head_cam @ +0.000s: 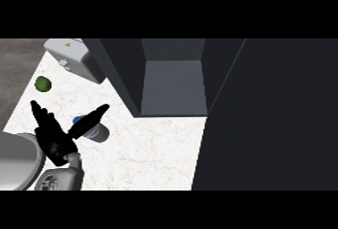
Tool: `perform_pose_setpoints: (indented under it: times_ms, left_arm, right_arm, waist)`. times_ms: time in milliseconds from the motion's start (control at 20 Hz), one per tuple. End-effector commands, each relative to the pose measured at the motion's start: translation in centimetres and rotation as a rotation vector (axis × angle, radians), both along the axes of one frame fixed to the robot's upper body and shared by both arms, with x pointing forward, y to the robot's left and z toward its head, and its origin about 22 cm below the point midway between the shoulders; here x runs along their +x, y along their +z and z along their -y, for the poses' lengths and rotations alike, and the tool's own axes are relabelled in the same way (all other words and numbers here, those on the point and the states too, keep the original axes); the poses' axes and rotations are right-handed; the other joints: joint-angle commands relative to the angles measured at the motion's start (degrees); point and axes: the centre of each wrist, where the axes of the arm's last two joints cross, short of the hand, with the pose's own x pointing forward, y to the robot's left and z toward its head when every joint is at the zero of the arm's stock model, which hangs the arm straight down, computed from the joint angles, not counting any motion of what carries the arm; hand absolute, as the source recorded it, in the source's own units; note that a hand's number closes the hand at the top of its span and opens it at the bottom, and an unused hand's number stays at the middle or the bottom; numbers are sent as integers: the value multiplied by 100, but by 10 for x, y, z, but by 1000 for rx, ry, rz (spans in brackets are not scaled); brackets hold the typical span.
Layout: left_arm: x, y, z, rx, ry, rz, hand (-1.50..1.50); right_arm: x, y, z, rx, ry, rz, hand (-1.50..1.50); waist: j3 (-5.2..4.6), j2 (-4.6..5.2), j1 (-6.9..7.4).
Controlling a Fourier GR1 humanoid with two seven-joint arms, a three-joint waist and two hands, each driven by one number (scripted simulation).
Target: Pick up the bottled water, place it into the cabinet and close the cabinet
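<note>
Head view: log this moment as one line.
left hand: open, thumb across bottle | bottle: on counter, not lifted | cabinet: open | right hand: not in view

My left hand [56, 142] comes in at the lower left of the surface [148, 154]. The bottled water [100, 133] sits just to its right, partly behind my thumb. Behind the bottle and further right stands the cabinet [173, 85], with its door [271, 116] swung out along the right side. A small round fruit [43, 83] sits behind my hand, and a boxy appliance [76, 58] behind that, left of the cabinet.
</note>
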Motion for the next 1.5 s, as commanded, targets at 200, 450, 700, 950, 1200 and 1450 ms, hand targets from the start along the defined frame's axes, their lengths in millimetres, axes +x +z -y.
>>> perform_pose_setpoints:
  times_ms: [200,450,700,950,1200,1450]
  left_arm:
    - [-3,-41,-7,-24,-3,8,-150]
    - [9,-66,16,-22,10,-23,-150]
    - [5,-87,-3,-39,43,-12,-150]
    - [0,-108,2,-31,40,-15,-150]
    - [-5,-119,16,-33,54,-21,-150]
    - [-19,-126,6,-60,37,42,-150]
  right_arm:
    - [-27,27,15,-16,-45,60,-150]
    - [-16,22,10,-37,-58,77,-150]
    - [-25,24,8,-20,-59,72,-150]
    - [-19,22,0,-18,-44,71,-150]
    - [-6,13,7,-48,-44,89,-150]
    - [-29,24,10,-21,-31,60,-150]
  waist:
    - [1,-5,5]
    - [0,5,-8]
    - [-4,-2,-35]
    - [-2,2,2]
    - [5,5,17]
    - [4,-14,11]
